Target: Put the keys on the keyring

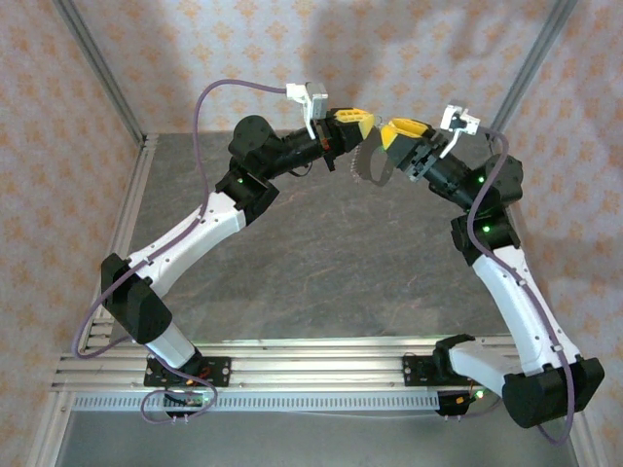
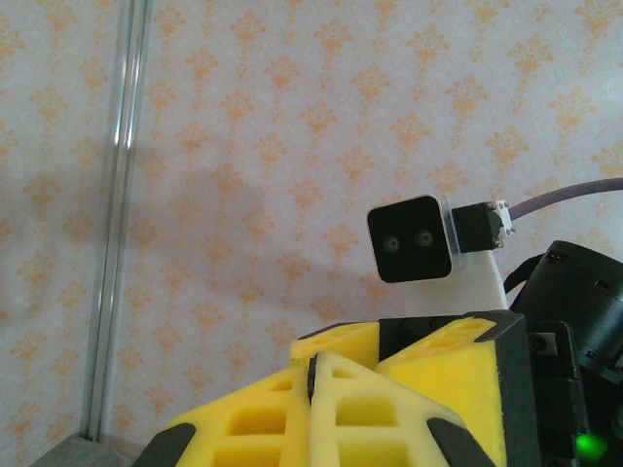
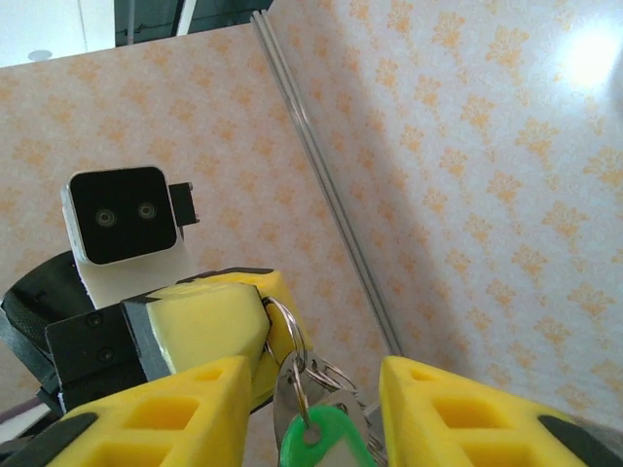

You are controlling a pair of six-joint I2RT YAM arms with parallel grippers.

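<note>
Both arms are raised, with their grippers meeting tip to tip high over the back of the table. My left gripper [image 1: 368, 123] is shut on the keyring [image 3: 295, 329], a thin silvery wire ring that juts from its yellow fingertips [image 3: 219, 326]. From the ring hang the keys [image 3: 313, 440], a green plastic head over silvery metal. They dangle as a small dark bunch [image 1: 365, 167] in the top view. My right gripper [image 3: 311, 375] is open, one finger on each side of the hanging bunch. A dark sliver [image 2: 313, 377] sits in the left gripper's [image 2: 313, 362] closed seam.
Orange-patterned walls enclose the cell, with aluminium posts [image 1: 97, 68] at the back corners. The grey table top [image 1: 321, 263] lies far below the grippers. The right wrist's camera [image 2: 414, 238] faces the left wrist at close range. Purple cables [image 1: 209, 97] loop off each arm.
</note>
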